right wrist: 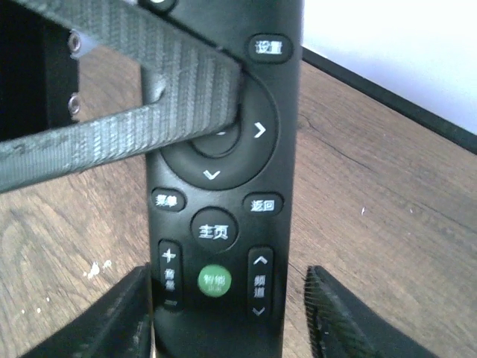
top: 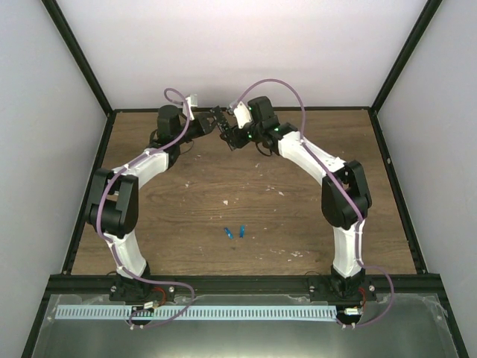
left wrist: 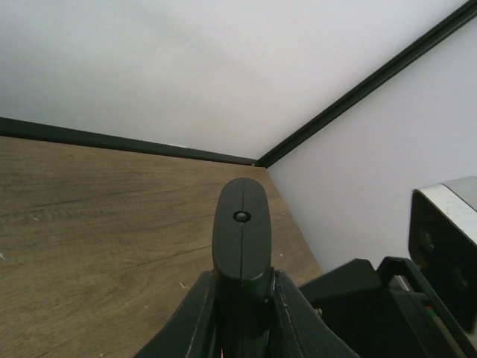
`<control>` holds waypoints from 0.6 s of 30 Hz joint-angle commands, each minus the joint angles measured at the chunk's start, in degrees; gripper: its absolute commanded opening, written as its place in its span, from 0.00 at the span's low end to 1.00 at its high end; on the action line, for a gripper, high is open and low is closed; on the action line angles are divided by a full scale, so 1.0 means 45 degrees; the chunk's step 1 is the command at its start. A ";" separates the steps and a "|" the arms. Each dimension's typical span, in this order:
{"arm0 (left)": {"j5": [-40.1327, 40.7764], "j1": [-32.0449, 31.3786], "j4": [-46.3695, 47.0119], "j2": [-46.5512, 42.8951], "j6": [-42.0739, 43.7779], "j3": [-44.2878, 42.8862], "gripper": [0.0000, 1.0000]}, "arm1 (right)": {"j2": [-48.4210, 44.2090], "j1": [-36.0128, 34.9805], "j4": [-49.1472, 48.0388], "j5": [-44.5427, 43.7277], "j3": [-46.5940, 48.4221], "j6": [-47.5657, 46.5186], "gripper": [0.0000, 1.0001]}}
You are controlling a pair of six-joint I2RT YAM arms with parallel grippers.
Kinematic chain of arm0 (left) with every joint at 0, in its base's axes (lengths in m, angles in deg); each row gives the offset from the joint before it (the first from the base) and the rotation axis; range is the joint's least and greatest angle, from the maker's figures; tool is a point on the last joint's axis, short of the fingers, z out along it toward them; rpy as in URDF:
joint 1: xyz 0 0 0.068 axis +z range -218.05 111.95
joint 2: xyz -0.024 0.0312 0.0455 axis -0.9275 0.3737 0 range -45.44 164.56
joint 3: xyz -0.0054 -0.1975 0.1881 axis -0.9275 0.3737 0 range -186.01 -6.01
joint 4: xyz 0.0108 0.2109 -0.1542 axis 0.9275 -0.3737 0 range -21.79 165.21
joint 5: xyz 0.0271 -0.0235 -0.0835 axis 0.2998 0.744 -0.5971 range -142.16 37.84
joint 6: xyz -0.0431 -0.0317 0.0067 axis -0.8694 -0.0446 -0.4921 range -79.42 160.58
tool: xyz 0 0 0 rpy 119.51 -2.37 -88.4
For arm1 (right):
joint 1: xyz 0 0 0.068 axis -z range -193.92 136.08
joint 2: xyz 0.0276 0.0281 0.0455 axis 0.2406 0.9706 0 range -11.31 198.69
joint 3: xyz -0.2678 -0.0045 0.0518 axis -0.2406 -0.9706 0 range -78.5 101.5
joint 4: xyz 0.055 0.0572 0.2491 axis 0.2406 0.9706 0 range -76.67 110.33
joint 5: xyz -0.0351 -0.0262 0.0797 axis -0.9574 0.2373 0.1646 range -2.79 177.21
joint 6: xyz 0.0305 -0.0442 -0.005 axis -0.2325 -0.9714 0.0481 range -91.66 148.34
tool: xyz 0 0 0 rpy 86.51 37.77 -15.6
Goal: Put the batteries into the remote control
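We are early in the task: both batteries (top: 229, 233) lie loose on the surface (top: 186, 194), well apart from the remote control (right wrist: 223, 224). It is held aloft at the far edge, with our left hand (left wrist: 242, 306) clamped on it. Our right hand (right wrist: 231, 313) straddles it with its jaws parted and a gap showing. All the loading remains.

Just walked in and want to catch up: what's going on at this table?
The left gripper is clamped on the remote control at the far end of the table. The right gripper brackets its button end, jaws open, a gap showing on one side. Both blue batteries lie on the table, apart from both grippers, not yet loaded.
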 commanded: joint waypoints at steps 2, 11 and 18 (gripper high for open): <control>-0.0935 -0.0053 0.0543 0.0299 -0.0300 -0.0082 0.12 | -0.0766 -0.0101 -0.0649 -0.0331 -0.0400 -0.0090 0.56; -0.3818 0.0756 0.2710 0.1375 -0.2093 -0.0351 0.03 | -0.1678 0.0371 -0.1080 0.1612 -0.1566 -0.0058 0.79; -0.4720 0.1181 0.4032 0.1276 -0.2393 0.0299 0.01 | -0.2061 0.1207 -0.1020 0.5151 -0.2281 0.0173 0.82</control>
